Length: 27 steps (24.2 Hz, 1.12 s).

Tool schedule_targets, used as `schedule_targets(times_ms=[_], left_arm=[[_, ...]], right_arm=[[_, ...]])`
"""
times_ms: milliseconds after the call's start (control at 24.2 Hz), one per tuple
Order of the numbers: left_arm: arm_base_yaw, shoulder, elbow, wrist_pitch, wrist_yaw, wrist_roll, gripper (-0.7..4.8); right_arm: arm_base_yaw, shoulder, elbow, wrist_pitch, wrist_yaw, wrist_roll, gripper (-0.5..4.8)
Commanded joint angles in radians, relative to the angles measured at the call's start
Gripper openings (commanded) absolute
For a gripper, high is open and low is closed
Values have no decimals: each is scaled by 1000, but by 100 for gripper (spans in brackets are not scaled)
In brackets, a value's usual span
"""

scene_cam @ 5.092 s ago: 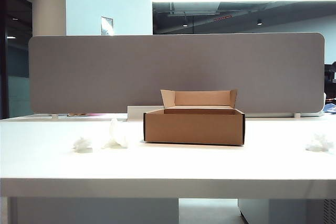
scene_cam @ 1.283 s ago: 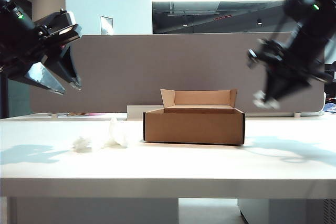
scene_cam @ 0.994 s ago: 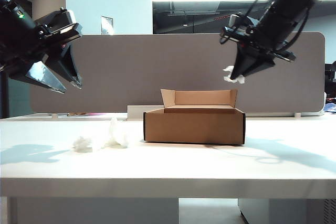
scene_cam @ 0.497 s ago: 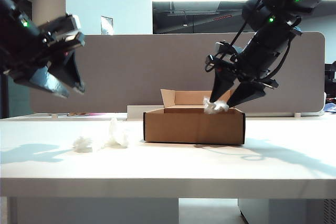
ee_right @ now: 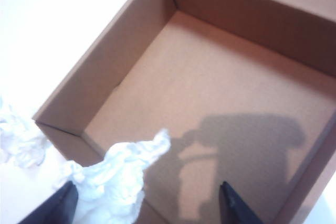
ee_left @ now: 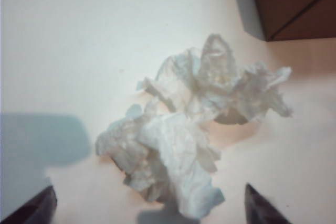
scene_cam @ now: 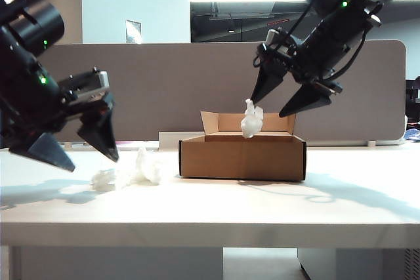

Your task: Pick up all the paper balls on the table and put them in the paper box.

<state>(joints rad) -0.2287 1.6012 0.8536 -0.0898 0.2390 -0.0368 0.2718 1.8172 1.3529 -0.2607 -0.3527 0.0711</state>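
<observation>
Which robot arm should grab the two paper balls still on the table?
The left. Its open left gripper hangs just above the two paper balls on the table. The right gripper is open over the paper box, with a ball beneath it.

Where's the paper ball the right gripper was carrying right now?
In the exterior view, the paper ball hangs just above the open box, below the right gripper, whose jaws are spread wide.

White paper balls [scene_cam: 134, 168], a plain brown paper box [scene_cam: 243, 157], a white table [scene_cam: 210, 208] and black grippers [scene_cam: 289, 96] are seen.
</observation>
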Motion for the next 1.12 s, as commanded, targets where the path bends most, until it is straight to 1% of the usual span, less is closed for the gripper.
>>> schedule_targets(times_ms=[41, 207, 248, 331, 414, 497, 621, 662, 828, 911, 952, 994, 1035, 1076, 1118], left_arm=[[-2, 26, 5, 84, -18, 3, 430], [-3, 36, 5, 97, -19, 3, 426], [-3, 41, 5, 102, -18, 3, 426], [-3, 45, 5, 114, -17, 3, 426], [-6, 46, 5, 123, -17, 3, 426], [-17, 47, 5, 140, -19, 3, 426], [-36, 47, 5, 161, -25, 3, 426], [-43, 47, 5, 167, -32, 3, 426], [-67, 54, 5, 182, -82, 3, 426], [-67, 60, 5, 182, -86, 3, 426], [-67, 63, 5, 181, -86, 3, 426], [-67, 65, 5, 180, -86, 3, 426], [-67, 68, 5, 176, -86, 3, 426], [-67, 69, 5, 174, -85, 3, 426], [-67, 71, 5, 174, -85, 3, 426]], right_arm=[[1, -51, 5, 26, -6, 0, 370], [1, -49, 5, 42, -1, 0, 369], [1, -43, 5, 58, 26, 0, 368], [1, -37, 4, 96, 85, -1, 350], [1, -37, 4, 119, 140, -1, 310], [1, -37, 4, 148, 202, -1, 251], [1, -37, 5, 163, 194, -1, 171], [1, -37, 4, 163, 193, -1, 163], [2, -37, 4, 158, 190, 0, 162], [2, -37, 4, 157, 190, 0, 158], [2, -37, 4, 153, 190, 0, 136], [2, -37, 4, 153, 190, 0, 98], [2, -37, 4, 151, 188, 0, 26], [2, -37, 4, 153, 172, -1, -1], [2, -37, 4, 153, 160, -1, -1]])
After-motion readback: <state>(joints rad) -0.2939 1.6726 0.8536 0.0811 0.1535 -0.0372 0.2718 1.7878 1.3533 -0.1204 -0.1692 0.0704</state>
